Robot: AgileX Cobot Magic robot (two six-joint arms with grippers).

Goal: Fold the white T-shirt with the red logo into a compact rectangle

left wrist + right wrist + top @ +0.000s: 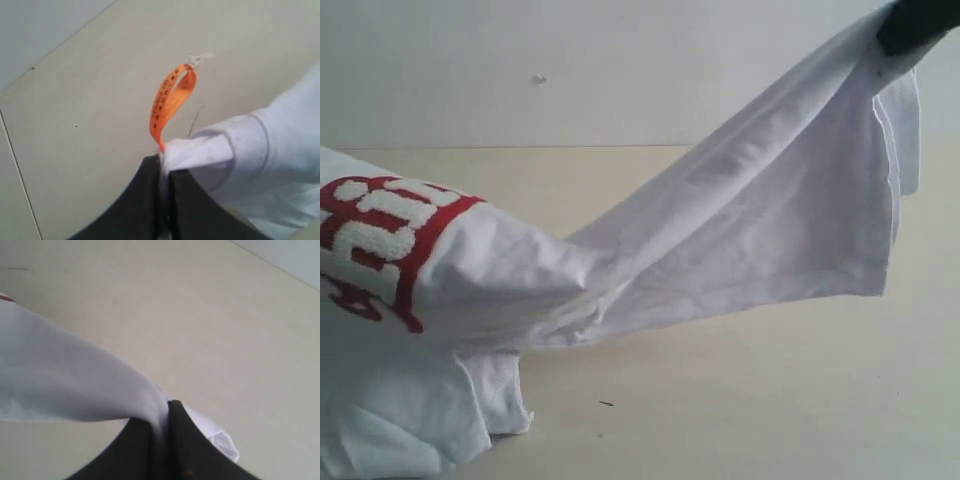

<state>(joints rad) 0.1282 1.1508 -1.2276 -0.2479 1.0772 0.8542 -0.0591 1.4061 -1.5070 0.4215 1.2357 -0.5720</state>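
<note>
Shirt: I see the large white cotton T-shirt [770, 210] strung above the pale beige tabletop [740, 400], bundled low at the left and rising to the upper right.
Logo: the fuzzy red-outlined lettering [380, 240] is on the left bundle, partly cut off by the frame.
Left pincer: my black left gripper [165, 167] is clamped on the ribbed collar; the orange loop tag [172, 97] sticks out past its tips.
Right pincer: my black right gripper [165, 412] pinches a bunched shirt edge, held high.
In the way: the raised cloth screens the tabletop behind it.
Backdrop: a plain white wall [620, 70].

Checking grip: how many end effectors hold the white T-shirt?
2. The left end effector pinches the white T-shirt at its orange tag; the right end effector clamps a raised edge.
</note>
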